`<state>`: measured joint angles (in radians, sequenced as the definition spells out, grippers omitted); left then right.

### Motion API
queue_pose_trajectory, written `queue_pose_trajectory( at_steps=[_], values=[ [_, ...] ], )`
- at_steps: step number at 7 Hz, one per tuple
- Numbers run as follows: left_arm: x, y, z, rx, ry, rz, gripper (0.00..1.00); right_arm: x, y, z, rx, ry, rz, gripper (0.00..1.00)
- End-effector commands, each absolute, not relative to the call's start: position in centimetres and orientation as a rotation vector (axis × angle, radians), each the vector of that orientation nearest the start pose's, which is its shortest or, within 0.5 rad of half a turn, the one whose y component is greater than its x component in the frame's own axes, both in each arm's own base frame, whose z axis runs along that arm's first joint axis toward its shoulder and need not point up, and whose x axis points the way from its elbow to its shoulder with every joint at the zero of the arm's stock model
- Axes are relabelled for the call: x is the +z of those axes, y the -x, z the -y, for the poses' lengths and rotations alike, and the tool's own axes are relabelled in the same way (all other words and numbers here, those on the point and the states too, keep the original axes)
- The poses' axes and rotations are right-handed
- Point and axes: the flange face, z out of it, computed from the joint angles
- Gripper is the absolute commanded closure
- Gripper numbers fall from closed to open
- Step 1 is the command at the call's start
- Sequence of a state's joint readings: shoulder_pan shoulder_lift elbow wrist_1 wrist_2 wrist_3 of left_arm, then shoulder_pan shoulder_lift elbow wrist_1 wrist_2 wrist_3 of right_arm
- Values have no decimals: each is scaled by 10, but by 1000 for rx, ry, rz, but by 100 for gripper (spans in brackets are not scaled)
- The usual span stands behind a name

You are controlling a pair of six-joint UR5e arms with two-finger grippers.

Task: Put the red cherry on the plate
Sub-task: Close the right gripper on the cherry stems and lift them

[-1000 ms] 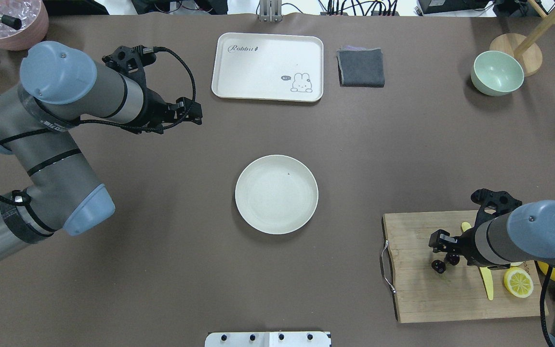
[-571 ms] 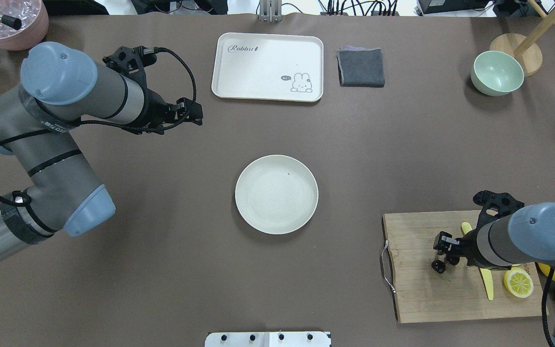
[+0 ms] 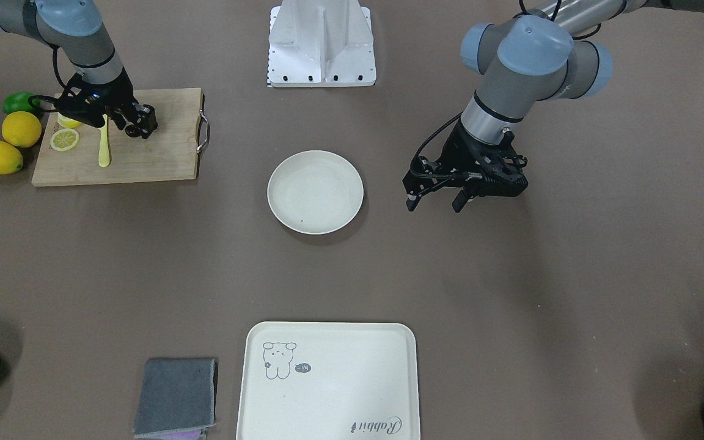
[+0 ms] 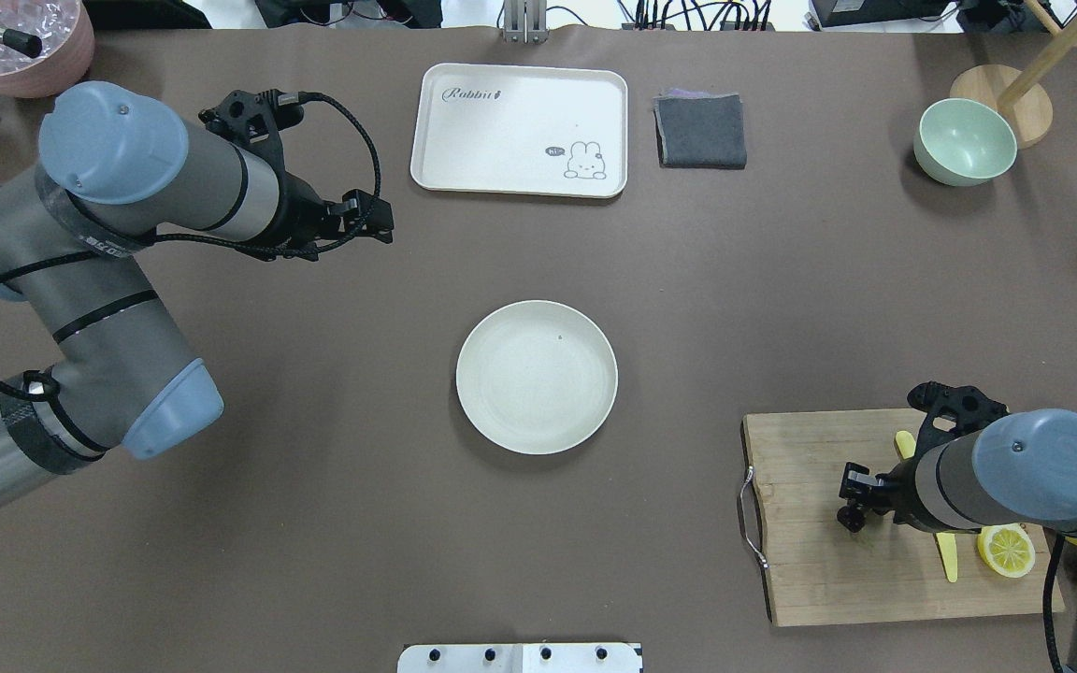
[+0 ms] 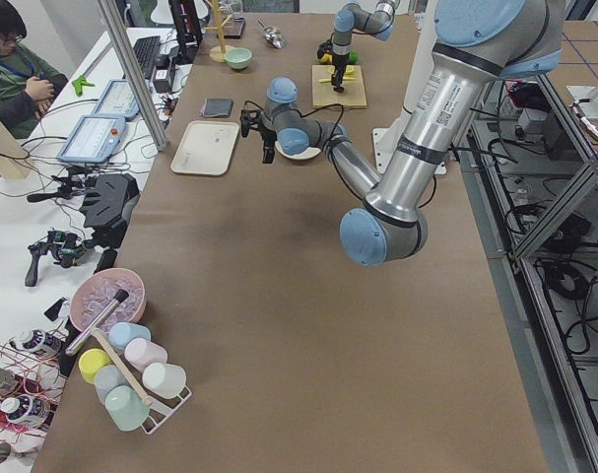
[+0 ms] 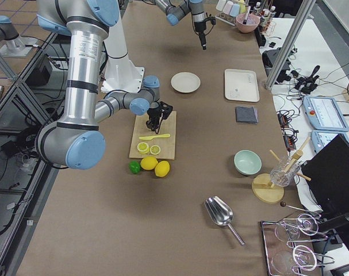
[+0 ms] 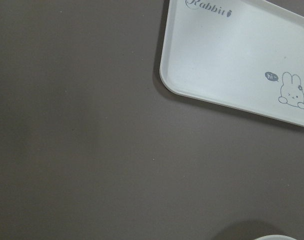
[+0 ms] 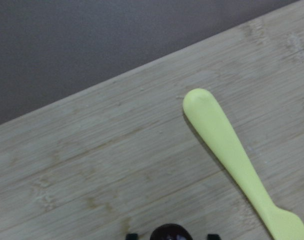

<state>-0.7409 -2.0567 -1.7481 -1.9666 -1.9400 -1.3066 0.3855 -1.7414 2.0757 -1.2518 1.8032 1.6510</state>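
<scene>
The red cherry lies on the wooden cutting board at my right. My right gripper is lowered right over it. In the right wrist view the dark cherry sits at the bottom edge between the two fingertips, with a small gap on each side, so the gripper is open. From overhead the gripper hides most of the cherry. The round cream plate sits bare at the table's middle. My left gripper hangs open and holds nothing, beside the plate.
A yellow plastic knife and a lemon slice share the board. Two lemons and a lime lie beyond it. A rabbit tray, grey cloth and mint bowl sit along the far side.
My right gripper has come down over the cherry and shifted slightly toward the board's near side, now covering part of the pair. The left arm has not moved.
</scene>
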Motion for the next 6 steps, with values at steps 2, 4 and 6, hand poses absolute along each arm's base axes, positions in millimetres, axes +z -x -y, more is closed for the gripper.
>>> queue_pose_trajectory(
  at_steps=[2, 4, 6],
  values=[
    [255, -404, 501, -232, -212, -1080, 2, 462, 357, 275, 388, 108, 696, 100],
    [255, -403, 502, -233, -213, -1081, 2, 437, 329, 295, 436, 87, 749, 100],
    [257, -403, 502, -233, -212, -1078, 2, 391, 313, 317, 457, 99, 858, 100]
  ],
)
